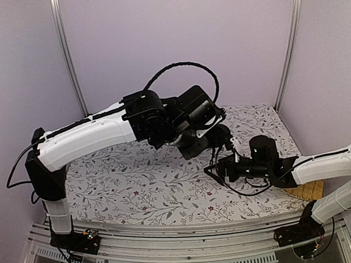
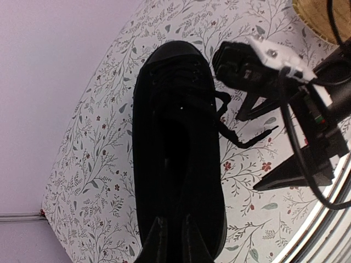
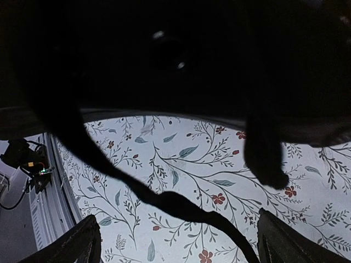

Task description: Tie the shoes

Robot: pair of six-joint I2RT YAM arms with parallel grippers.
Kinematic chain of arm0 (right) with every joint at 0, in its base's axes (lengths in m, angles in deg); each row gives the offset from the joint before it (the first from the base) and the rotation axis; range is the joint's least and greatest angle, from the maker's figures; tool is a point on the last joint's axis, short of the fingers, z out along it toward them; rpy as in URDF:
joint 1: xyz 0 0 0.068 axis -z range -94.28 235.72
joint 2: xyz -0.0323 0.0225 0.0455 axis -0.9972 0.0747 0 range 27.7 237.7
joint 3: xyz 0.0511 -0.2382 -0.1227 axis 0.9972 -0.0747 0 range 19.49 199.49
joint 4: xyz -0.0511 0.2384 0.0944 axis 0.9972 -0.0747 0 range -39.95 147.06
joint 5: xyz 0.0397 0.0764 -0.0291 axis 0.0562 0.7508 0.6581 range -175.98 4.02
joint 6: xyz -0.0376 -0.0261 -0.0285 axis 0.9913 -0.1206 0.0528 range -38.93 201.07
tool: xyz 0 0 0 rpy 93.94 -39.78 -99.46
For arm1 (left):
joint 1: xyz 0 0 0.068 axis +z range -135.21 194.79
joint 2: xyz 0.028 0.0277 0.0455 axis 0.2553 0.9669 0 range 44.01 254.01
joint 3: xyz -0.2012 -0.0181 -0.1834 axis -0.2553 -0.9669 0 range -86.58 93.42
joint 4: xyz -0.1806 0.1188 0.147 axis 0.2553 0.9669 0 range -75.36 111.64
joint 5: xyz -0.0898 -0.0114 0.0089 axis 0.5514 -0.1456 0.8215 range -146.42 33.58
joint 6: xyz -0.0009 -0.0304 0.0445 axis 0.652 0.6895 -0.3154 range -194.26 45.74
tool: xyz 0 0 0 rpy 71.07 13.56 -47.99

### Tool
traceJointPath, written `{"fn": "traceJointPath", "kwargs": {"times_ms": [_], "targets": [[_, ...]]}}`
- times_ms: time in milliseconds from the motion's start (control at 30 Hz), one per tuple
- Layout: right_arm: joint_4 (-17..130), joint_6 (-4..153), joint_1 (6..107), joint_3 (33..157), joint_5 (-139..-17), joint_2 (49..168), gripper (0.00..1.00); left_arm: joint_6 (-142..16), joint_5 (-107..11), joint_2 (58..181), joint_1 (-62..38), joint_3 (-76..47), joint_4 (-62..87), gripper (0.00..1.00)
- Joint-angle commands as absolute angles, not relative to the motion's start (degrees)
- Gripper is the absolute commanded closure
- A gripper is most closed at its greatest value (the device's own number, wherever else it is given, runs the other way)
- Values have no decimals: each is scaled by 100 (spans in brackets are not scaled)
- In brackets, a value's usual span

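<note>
The black shoe (image 2: 175,126) hangs above the floral cloth with its toe pointing away from the left wrist camera. In the top view my left arm hides most of it. My left gripper (image 2: 174,238) is over the heel end, its jaws almost together on the dark heel rim. Thin black laces (image 2: 241,139) trail off the shoe's right side above the cloth. My right gripper (image 3: 184,244) is open wide beside the shoe, low over the cloth. One lace (image 3: 181,205) runs across between its fingers, untouched. It also shows in the top view (image 1: 215,171).
A woven straw mat (image 1: 306,190) lies at the table's right edge under my right arm. The floral cloth (image 1: 137,180) covers the table. Lilac walls close the back and both sides. A metal rail (image 1: 168,239) runs along the front edge.
</note>
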State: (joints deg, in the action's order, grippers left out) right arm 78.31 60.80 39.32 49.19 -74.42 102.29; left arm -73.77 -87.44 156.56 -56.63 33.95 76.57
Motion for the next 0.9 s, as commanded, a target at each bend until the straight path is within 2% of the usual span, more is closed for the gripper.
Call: {"fn": "traceJointPath", "kwargs": {"times_ms": [0, 200, 233, 300, 367, 400, 467, 500, 667, 867], "targets": [[8638, 6153, 3722, 5139, -8491, 10726, 1, -7229, -8788, 15482, -5780, 3756, 7406, 100], [9087, 6099, 3648, 5255, -8997, 11091, 2, -7059, -8678, 15283, -5820, 3739, 7439, 100], [9153, 6099, 3649, 5241, -9056, 11061, 10, -7018, -8682, 15241, -5820, 3722, 7455, 100], [9242, 6131, 3643, 5210, -9162, 10969, 30, -6952, -8682, 15181, -5824, 3663, 7479, 100], [9260, 6220, 3649, 5204, -9170, 10850, 61, -6894, -8771, 15102, -5820, 3538, 7457, 100], [9252, 6248, 3650, 5179, -9181, 10757, 73, -6864, -8811, 15059, -5818, 3455, 7425, 100], [9189, 6278, 3642, 5122, -9223, 10524, 91, -6791, -8877, 14963, -5812, 3224, 7324, 100], [9089, 6287, 3645, 5089, -9318, 10372, 96, -6718, -8976, 14923, -5806, 3115, 7276, 100], [8307, 6245, 3642, 4912, -9813, 9406, 98, -6154, -9519, 14869, -5762, 2383, 7110, 100], [7177, 6522, 3644, 5347, -9915, 8976, 98, -4973, -9354, 14868, -5812, 1281, 6323, 100]]}}
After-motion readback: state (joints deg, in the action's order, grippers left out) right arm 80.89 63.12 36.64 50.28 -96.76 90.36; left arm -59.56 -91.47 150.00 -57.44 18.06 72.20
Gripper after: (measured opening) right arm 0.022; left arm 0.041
